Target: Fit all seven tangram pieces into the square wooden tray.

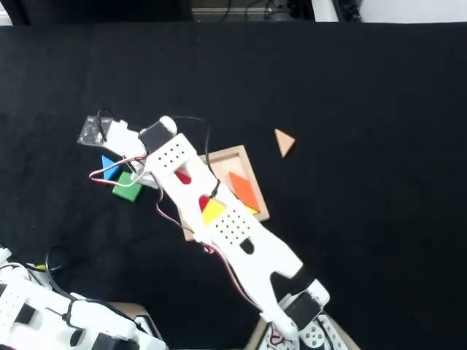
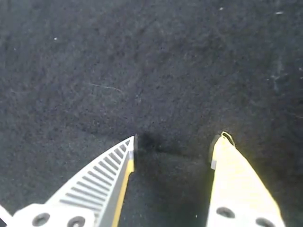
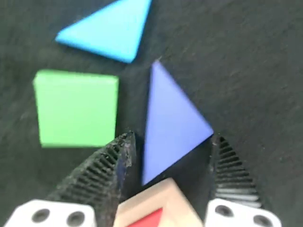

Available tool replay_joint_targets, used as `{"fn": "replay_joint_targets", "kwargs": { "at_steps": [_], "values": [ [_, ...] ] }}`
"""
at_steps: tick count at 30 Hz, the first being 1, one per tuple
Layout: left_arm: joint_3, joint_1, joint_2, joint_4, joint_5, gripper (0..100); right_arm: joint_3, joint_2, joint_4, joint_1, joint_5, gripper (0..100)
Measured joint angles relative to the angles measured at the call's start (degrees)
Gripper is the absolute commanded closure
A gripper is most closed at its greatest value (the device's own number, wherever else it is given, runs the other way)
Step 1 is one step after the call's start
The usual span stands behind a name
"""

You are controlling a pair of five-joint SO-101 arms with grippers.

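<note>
Logged right end effector (image 3: 171, 142) open about as wide as the violet-blue triangle (image 3: 168, 113), jaws either side of it, low over the desk (image 3: 255, 56), not yet pinching, nothing held. Noted a tray corner close behind the jaws.

Found just past the triangle the green square (image 3: 75, 109) and the light blue triangle (image 3: 106, 30). All three flat on the desk, near one another but apart, just left of the square wooden tray (image 1: 228, 151).

Counted in the tray from above: red piece (image 1: 182, 177), yellow piece (image 1: 213, 211), orange parallelogram (image 1: 244, 189), partly hidden beneath the arm. Spotted a plain wooden triangle (image 1: 284, 142) on the desk off the tray's far right corner, apart from it.

Logged left end effector (image 2: 177, 142) open and empty over bare desk.

Judged step in hand: pick-up of the violet-blue triangle, with three pieces placed and four outside by this count.

Next move, as judged: close on the triangle's edges, lift clear, carry right to the tray, turn to suit the free gap. Cannot make out that gap beneath the arm. Expect some slip on the tapering edges, so grip squarely.
</note>
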Motion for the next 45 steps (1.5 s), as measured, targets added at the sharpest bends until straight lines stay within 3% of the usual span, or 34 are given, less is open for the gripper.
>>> {"fn": "replay_joint_targets", "kwargs": {
  "at_steps": [9,15,17,22,27,35,40,45],
  "values": [
    [0.0,2.0,0.0,-0.1,0.0,73,-0.1,-0.1,2.5,0.2,2.5,80.5],
    [0.0,2.0,0.0,-0.1,0.0,73,-0.1,-0.1,2.5,0.3,2.9,91.7],
    [0.0,2.0,0.0,-0.1,0.0,73,-0.4,-0.1,2.5,0.4,2.9,89.7],
    [0.2,2.2,0.0,-0.2,0.0,73,-1.2,-1.1,2.7,0.4,2.0,74.0],
    [0.5,2.4,-0.5,-0.4,0.0,73,-1.2,-7.2,2.3,0.3,0.0,73.0],
    [0.5,2.5,-0.5,-0.4,0.0,73,-1.2,-5.9,-13.5,-2.0,0.0,91.0],
    [0.5,2.5,-0.5,-0.4,0.0,73,-1.2,0.1,-18.3,-3.4,0.1,92.0],
    [0.5,2.5,-0.5,-0.4,0.0,73,-1.2,1.8,-15.4,-3.1,5.2,92.0]
  ]
}}
